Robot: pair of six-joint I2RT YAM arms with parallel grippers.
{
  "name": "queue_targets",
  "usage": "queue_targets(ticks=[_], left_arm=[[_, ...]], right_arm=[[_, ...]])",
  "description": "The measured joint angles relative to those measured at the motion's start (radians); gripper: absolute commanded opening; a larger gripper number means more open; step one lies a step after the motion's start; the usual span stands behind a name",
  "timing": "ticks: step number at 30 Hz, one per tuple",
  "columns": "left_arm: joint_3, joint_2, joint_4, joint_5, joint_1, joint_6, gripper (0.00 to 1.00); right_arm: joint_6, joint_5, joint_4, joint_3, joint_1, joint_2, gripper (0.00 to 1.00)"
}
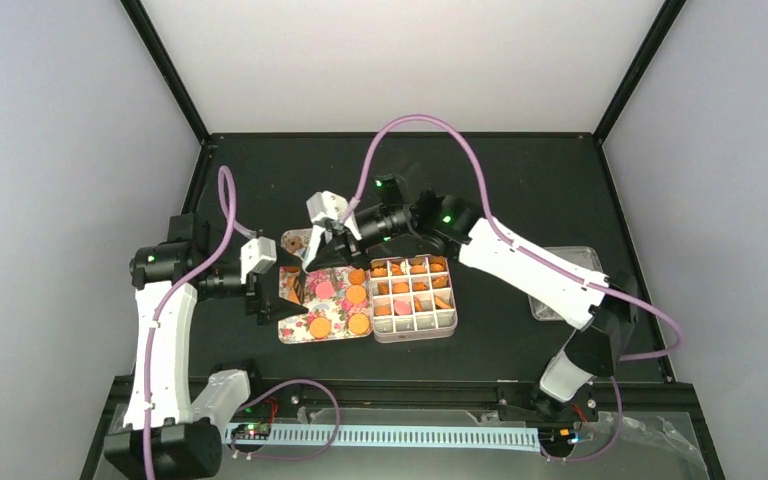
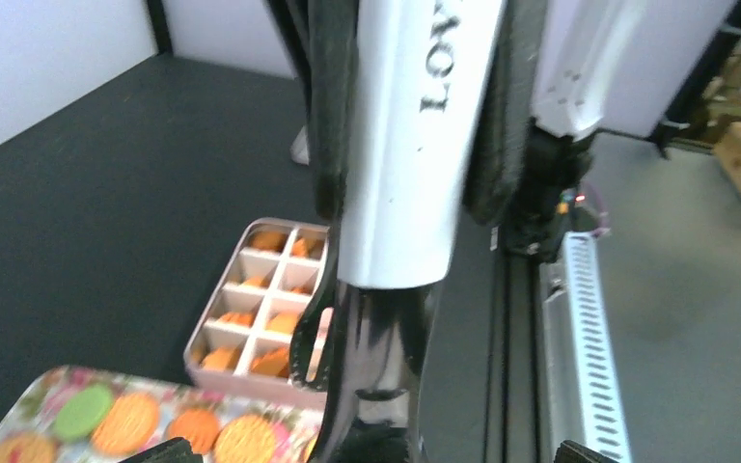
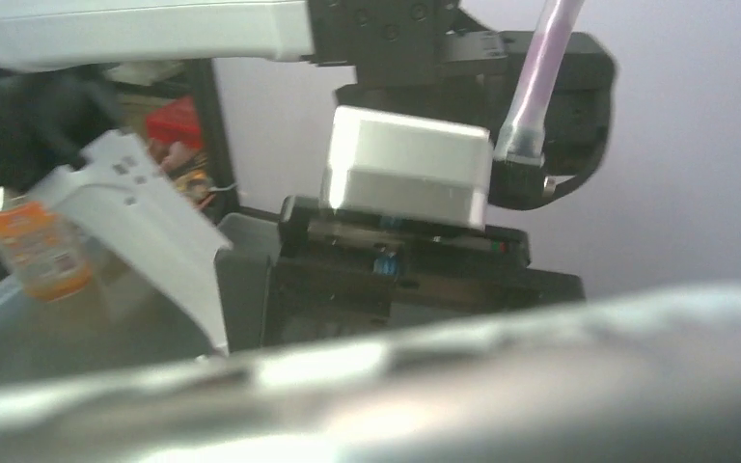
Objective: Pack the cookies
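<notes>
Overhead view of a black desk point(image 1: 520, 190) with two robot arms reaching in from the near edge. Near the middle lies a flower-patterned tray point(image 1: 338, 328), and a divided box point(image 1: 415, 325) sits just beside it, touching its right side.

The cookies point(image 1: 357, 295) are in two places. Several orange and pink ones lie loose on the tray, with a brown one at its far left corner. More orange ones fill the far rows of the box's compartments, while the nearest row looks pale and unfilled.

The left end effector point(image 1: 288, 298) hangs at the tray's left edge with its fingers spread wide, gripping nothing. Its wrist view shows a green cookie among orange ones at the tray's far end.

The right arm stretches across from the right. The right end effector point(image 1: 326, 236) is above the tray's far edge, narrowed on what appears to be the metal tongs point(image 1: 312, 255), which point down toward the tray. The right wrist view is too blurred to confirm this, showing the held object only as a silvery band across the bottom.

A clear plastic piece point(image 1: 580, 258) lies on the desk well to the right, partly under the right arm.
</notes>
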Motion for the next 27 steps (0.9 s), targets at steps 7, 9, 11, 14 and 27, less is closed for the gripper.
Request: queue_targets(ticks=[7,9,11,14,27], left_arm=[[0.074,-0.012,-0.014,0.084,-0.175,-0.124,0.73],[0.077,-0.005,-0.015,0.094,-0.221,-0.148,0.68],[0.077,0.002,-0.016,0.098,-0.252,-0.166,0.63],[0.077,0.013,-0.019,0.104,-0.282,-0.187,0.57],[0.077,0.023,-0.023,0.111,-0.377,-0.234,0.02]], right_arm=[[-0.072,-0.189,-0.144,-0.002,-0.057,-0.094,0.11],[-0.083,-0.222,-0.153,-0.014,-0.060,-0.121,0.10],[-0.089,-0.254,-0.154,-0.017,-0.060,-0.136,0.10],[-0.096,-0.298,-0.149,-0.015,-0.058,-0.138,0.10],[-0.082,-0.399,-0.138,0.114,-0.050,-0.002,0.28]])
